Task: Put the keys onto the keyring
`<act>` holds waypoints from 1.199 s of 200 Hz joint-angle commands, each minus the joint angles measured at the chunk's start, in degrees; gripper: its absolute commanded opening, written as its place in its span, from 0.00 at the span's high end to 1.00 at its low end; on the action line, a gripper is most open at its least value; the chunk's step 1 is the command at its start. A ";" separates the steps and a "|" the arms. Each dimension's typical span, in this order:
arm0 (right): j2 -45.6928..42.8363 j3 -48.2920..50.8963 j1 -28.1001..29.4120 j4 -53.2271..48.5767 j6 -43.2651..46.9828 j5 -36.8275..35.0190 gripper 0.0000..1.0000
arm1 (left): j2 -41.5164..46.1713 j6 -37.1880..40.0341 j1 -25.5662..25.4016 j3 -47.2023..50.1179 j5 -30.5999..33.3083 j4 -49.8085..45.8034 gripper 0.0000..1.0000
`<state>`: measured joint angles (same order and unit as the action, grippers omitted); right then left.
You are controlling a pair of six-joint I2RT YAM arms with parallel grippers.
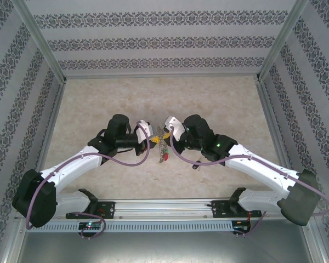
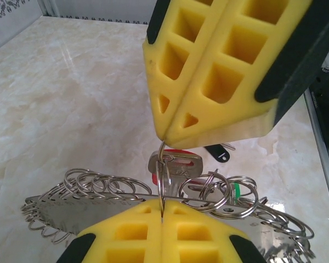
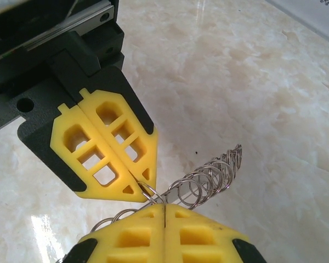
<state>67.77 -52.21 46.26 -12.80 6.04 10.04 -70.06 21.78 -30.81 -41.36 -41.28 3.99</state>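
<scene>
Grippers, count two, both with yellow pads.

Left gripper (image 2: 162, 222): fully closed, pinching a thin wire loop of the keyring (image 2: 98, 189) at bottom centre of the left wrist view. Placed just left of mid-frame in the top view, tip to tip with its partner.

Right gripper (image 2: 172, 123): likewise closed, nipping the same wire from above, at upper centre of that view.

Keyring, count one: silvery, edged with many small overlapping loops, too many to count. Spans the lower frame of the left wrist view. Runs from the two meeting tips toward centre right in the right wrist view.

Keys, count two.
- Red-headed key (image 2: 178, 158): at frame centre, just below the right gripper's tip, touching the pinched wire. Threaded or not: cannot tell.
- Black-headed key (image 2: 219, 154): flat on the table (image 2: 71, 98), right of centre, apart from the keyring.

Green piece (image 2: 237, 190), count one: among the loops, lower right.

Table: pale, marbled.
</scene>
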 commanded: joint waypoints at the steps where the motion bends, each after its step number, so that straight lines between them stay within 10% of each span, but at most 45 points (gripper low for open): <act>1: -0.71 -1.28 -0.34 2.60 -0.88 0.97 1.00 | 0.64 -0.45 -0.85 0.93 0.23 1.46 0.95; 64: -0.45 -1.84 0.06 2.61 -0.64 4.13 1.00 | 1.09 3.90 -1.92 -5.39 -0.20 -9.78 0.74; 240: -0.18 -1.86 0.66 3.31 -0.24 4.90 1.00 | -1.68 5.25 -2.17 -8.26 1.92 -12.21 0.73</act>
<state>67.77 -52.25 46.28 -12.60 5.93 13.61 -71.57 25.69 -32.21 -48.03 -38.92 -6.92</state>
